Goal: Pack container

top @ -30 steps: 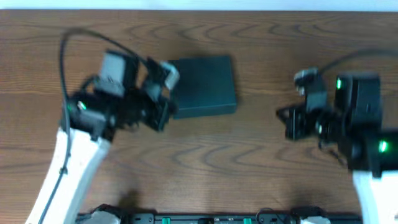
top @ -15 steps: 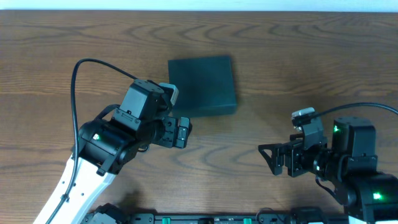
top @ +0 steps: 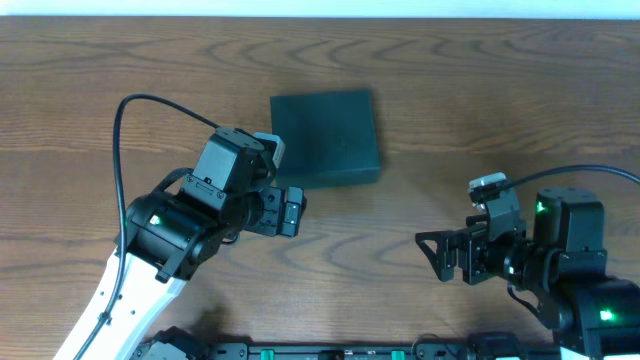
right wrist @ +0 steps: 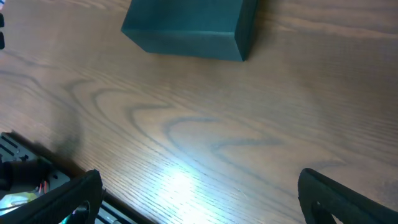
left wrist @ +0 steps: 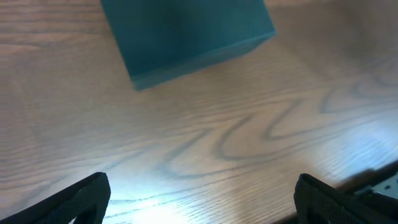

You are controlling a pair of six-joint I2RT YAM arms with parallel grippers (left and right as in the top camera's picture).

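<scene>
While the overhead view a second ago was showing both arms reaching further up the worktop [top: 450,70], with the left claw [top: 292,212] hard against the container [top: 325,138], both are now sitting pulled back toward the near edge, hardly differing from half a second ago. The left claw is hanging just off the container's near left corner, its fingers standing wide apart in the left wrist view. The right claw [top: 432,256] is hovering well apart from it, fingers likewise spread. The container is lying flat with its lid shut, midway between left and right on the far half of the worktop. Nearly square, it is running its slightly longer side left to right, turned a little counterclockwise. Brown wood grain is covering the worktop, glare is shining on it in both wrist views, and a black rail [top: 340,352] is running along the near edge.
</scene>
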